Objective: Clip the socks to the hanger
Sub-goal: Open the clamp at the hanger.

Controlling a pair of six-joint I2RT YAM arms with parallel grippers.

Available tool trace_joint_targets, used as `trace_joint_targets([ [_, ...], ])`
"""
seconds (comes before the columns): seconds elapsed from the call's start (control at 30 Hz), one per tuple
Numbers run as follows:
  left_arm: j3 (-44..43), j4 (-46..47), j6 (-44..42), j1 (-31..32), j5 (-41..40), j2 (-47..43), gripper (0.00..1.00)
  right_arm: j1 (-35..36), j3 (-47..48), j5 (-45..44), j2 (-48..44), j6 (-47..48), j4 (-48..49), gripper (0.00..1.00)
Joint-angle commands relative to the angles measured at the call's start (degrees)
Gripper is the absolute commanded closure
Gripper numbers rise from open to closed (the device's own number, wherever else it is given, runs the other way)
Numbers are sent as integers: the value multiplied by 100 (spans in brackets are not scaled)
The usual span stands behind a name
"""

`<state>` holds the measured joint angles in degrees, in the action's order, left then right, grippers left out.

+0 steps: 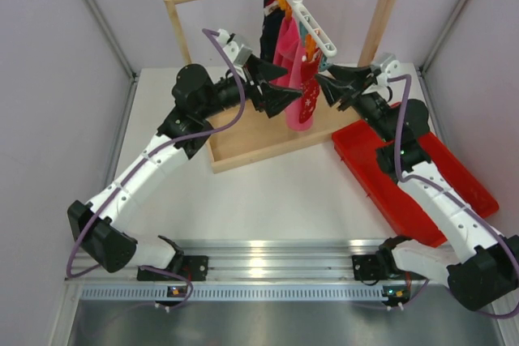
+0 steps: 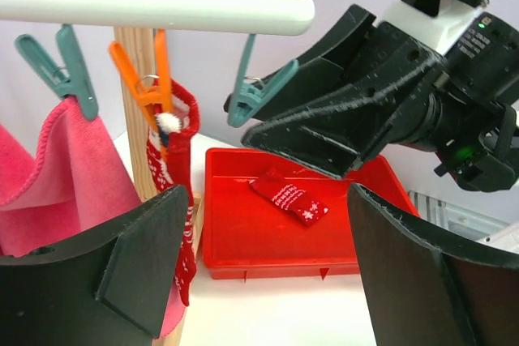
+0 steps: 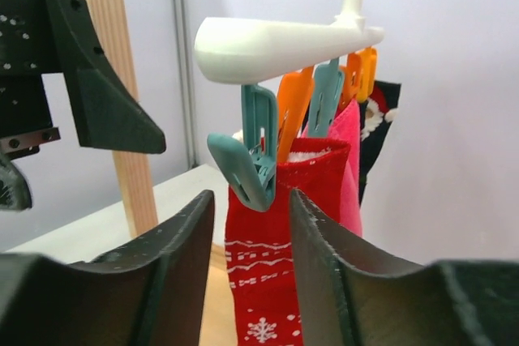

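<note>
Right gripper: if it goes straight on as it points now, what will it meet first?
Probably the empty teal clip at the hanger end; the clipped red sock hangs just behind it. Depth is unclear.

Top camera looks down from six o'clock; wrist cameras, seemingly at nine and three, closely share the hanger (image 1: 312, 20).

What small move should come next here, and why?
Probably close the right fingers, which are open and empty, on the teal clip at the hanger end, to squeeze it open. The clipped sock already hangs from an orange clip, and the end teal clip is free.
</note>
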<state>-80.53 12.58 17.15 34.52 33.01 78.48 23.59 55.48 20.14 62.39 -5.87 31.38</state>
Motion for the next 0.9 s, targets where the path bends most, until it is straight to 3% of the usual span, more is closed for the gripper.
trace_joint_targets([
  [0.0,-147,368,-457,90,223,-52,16,128,-2,-212,1,121,571,62],
  [0.4,-894,421,-668,608,91,449,22,233,-143,-19,-218,1096,510,96],
  [0.67,-1342,474,-1221,977,-513,862,32,233,-90,-80,-341,1220,413,100],
  [0.87,-1342,588,-1538,1048,-911,968,34,251,-82,-107,-315,1220,440,100],
])
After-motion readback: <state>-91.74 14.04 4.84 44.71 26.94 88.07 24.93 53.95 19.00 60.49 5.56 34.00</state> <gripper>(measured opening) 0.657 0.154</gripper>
